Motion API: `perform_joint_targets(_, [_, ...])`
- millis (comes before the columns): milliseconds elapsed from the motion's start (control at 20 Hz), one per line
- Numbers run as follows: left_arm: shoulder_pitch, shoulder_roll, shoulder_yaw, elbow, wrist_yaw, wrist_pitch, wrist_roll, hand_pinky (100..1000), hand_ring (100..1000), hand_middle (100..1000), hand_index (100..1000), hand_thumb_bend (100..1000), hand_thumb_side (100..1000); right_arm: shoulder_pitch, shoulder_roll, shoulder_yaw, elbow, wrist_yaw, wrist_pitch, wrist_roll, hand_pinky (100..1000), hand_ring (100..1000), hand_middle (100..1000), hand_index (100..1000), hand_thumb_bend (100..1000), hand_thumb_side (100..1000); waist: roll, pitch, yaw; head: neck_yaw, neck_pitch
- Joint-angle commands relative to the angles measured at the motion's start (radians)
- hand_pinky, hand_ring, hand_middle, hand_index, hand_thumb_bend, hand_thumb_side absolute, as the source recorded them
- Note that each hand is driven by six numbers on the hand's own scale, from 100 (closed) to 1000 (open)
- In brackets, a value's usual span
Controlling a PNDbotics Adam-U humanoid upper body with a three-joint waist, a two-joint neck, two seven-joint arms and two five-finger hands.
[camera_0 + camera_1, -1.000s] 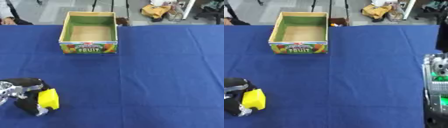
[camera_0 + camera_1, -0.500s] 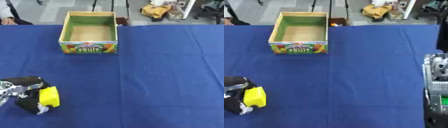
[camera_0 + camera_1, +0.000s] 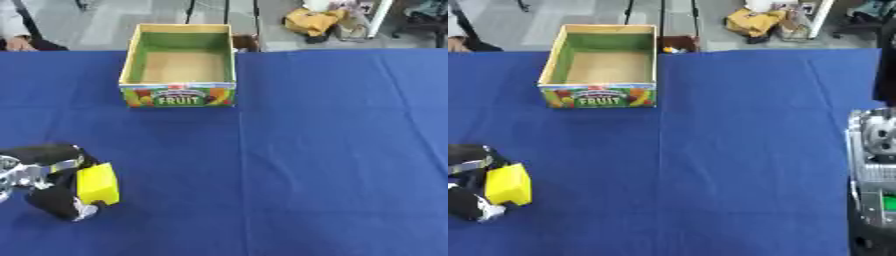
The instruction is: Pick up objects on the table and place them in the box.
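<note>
Both eyes sit in the head and look steeply down and forward across the blue worktop (image 3: 332, 150). They share nearly the whole scene, including the box (image 3: 179, 65) at the far side. The right eye view also takes in robot hardware (image 3: 875, 175) at its right edge.

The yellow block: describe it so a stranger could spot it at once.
Start at the blue table and go to its near left corner, well in front of the fruit box. There the left hand is curled round the yellow block, the only bright yellow thing on the cloth.
</note>
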Motion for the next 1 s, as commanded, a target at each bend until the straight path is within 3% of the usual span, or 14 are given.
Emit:
perform_joint_targets(50, [-0.006, 0.045, 0.041, -0.042, 0.008, 0.011, 0.014, 447, 496, 482, 649, 190, 493, -0.011, -0.006, -0.003, -0.015, -0.002, 0.000, -0.004, 753, 855, 673, 864, 100, 1000, 0.003, -0.021, 0.001, 0.001, -0.014])
perform_joint_targets(150, [-0.006, 0.053, 0.058, -0.066, 0.017, 0.018, 0.021, 447, 495, 481, 648, 186, 498, -0.011, -0.006, -0.003, -0.015, -0.001, 0.000, -0.005, 753, 855, 673, 864, 100, 1000, 0.004, -0.023, 0.001, 0.002, -0.015])
perform_joint_targets(200, [-0.009, 0.058, 0.067, -0.080, 0.021, 0.021, 0.025, 447, 497, 481, 647, 148, 546, -0.011, -0.006, -0.003, -0.015, 0.000, 0.000, -0.004, 753, 855, 673, 864, 100, 1000, 0.005, -0.024, 0.001, 0.003, -0.015])
perform_joint_targets(250, [-0.011, 0.063, 0.076, -0.093, 0.026, 0.024, 0.029, 446, 498, 480, 647, 184, 501, -0.011, -0.007, -0.002, -0.015, 0.000, 0.000, -0.004, 753, 855, 673, 864, 100, 1000, 0.006, -0.025, 0.001, 0.003, -0.015])
perform_joint_targets(500, [-0.042, 0.084, 0.128, -0.152, 0.051, 0.044, 0.052, 446, 497, 477, 642, 168, 513, -0.009, -0.009, 0.001, -0.015, 0.001, 0.000, -0.002, 753, 855, 673, 863, 100, 1000, 0.012, -0.029, 0.002, 0.007, -0.017])
perform_joint_targets(1000, [-0.149, 0.087, 0.181, -0.136, 0.077, 0.076, 0.081, 448, 495, 473, 638, 145, 525, -0.004, -0.018, 0.004, -0.015, 0.001, 0.000, 0.002, 752, 855, 670, 863, 100, 1000, 0.027, -0.027, -0.002, 0.031, -0.030])
